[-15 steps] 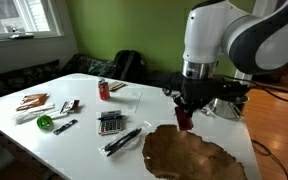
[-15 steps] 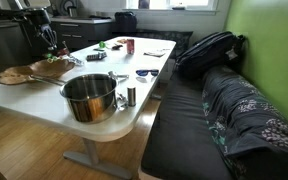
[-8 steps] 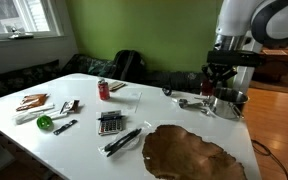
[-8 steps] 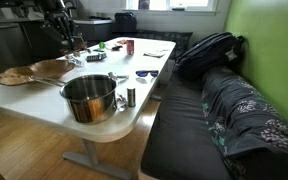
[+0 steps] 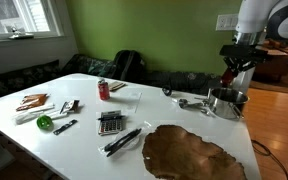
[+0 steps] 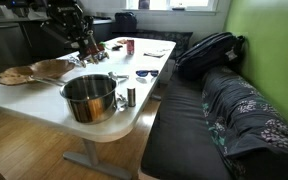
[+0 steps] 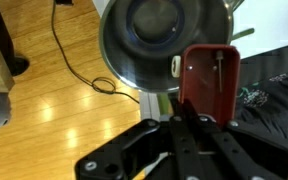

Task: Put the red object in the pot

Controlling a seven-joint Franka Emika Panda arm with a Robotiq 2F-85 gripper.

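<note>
The shiny steel pot (image 5: pixel 227 101) stands at the table's end; it shows in both exterior views (image 6: pixel 89 97) and from above in the wrist view (image 7: pixel 164 40), with nothing inside. My gripper (image 5: pixel 228 72) hangs in the air above the pot's near side, also seen in an exterior view (image 6: pixel 87 45). In the wrist view the gripper (image 7: pixel 196 118) is shut on the red object (image 7: pixel 210 78), a flat dark red piece that sticks out past the fingertips, just beside the pot's rim.
A brown wooden slab (image 5: pixel 189 152) lies in front of the pot. A metal scoop (image 5: pixel 189 101), a red can (image 5: pixel 103 89), a calculator (image 5: pixel 110 122) and pens lie on the white table. A small shaker (image 6: pixel 131 96) stands beside the pot. A couch with a backpack (image 6: pixel 209 50) flanks the table.
The arm has lifted the red object from over the wooden slab and carried it across to above the pot.
</note>
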